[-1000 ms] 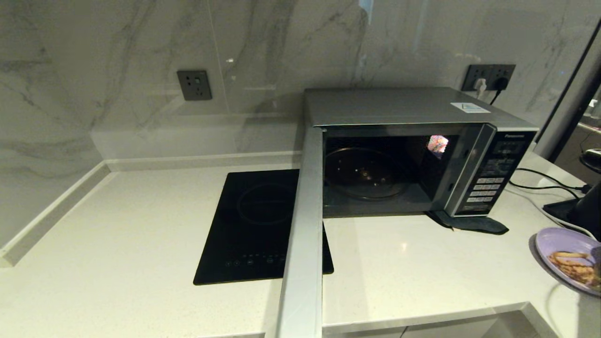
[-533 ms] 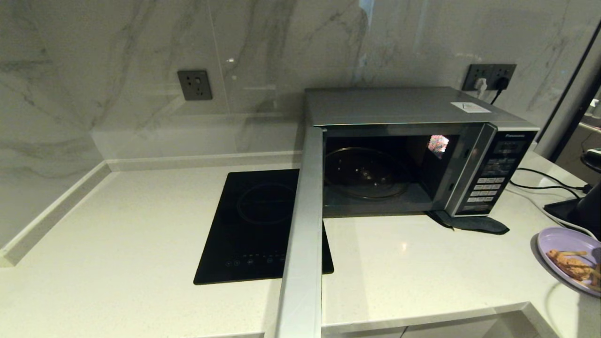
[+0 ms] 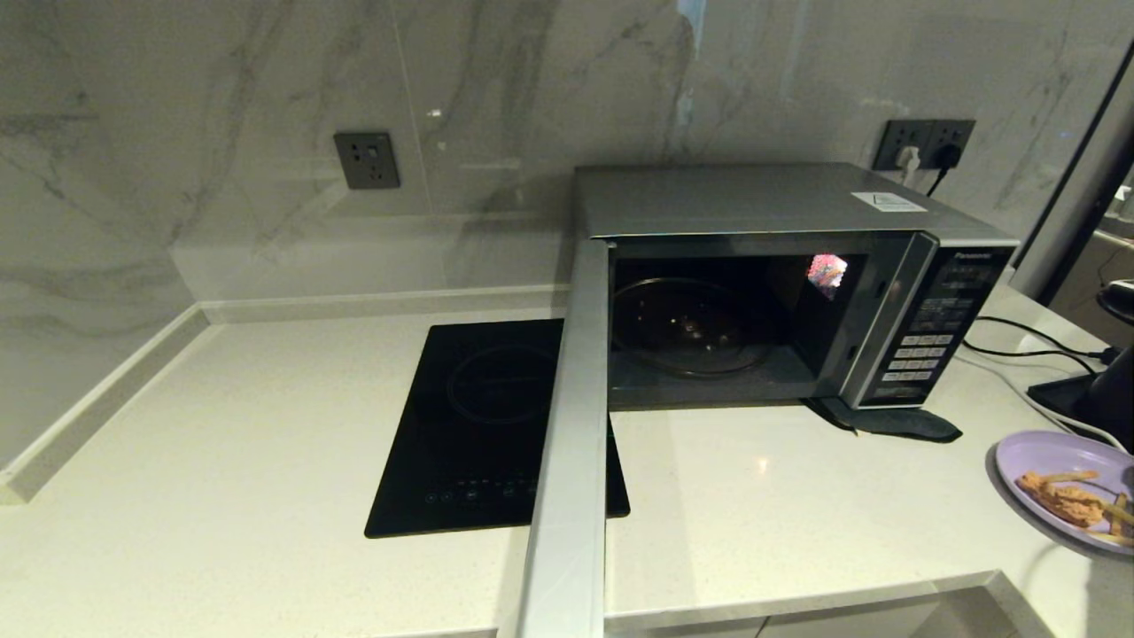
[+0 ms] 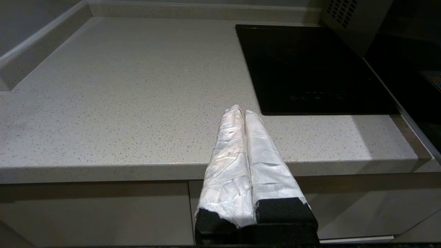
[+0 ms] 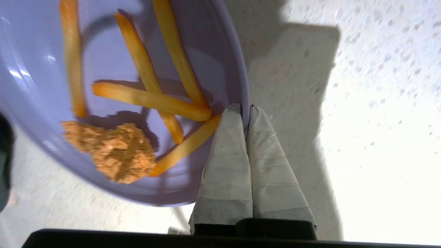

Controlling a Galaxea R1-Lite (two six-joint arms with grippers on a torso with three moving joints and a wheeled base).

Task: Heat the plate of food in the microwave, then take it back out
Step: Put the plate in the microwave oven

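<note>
A: Gripping the plate (image 5: 213, 41) by its rim, right end effector (image 5: 245, 109) closed on it, one finger (image 5: 227, 155) inside by the fries (image 5: 151, 100), one outside. Plate's at the far right of the surface (image 3: 266, 416), well apart from the microwave (image 3: 780, 283).

B: Door (image 3: 571, 443)?

A: Swung wide, cavity empty except the glass turntable (image 3: 689, 326). Left end effector (image 4: 244, 113) closed on nothing, parked at the front edge near the hob (image 3: 487, 425).

B: Risks?

A: My guess: thin rim pinch, so the plate could tilt or slip and shed fries. Also could clip the cavity frame or button panel (image 3: 930, 341) going in. Cables (image 3: 1019, 341) lie close by too.

B: Views differ?

A: Head view shows the open microwave and route but no end effector; the plate is cut at the frame edge. Right wrist shows the grip and the breaded piece (image 5: 113, 151), no microwave.
</note>
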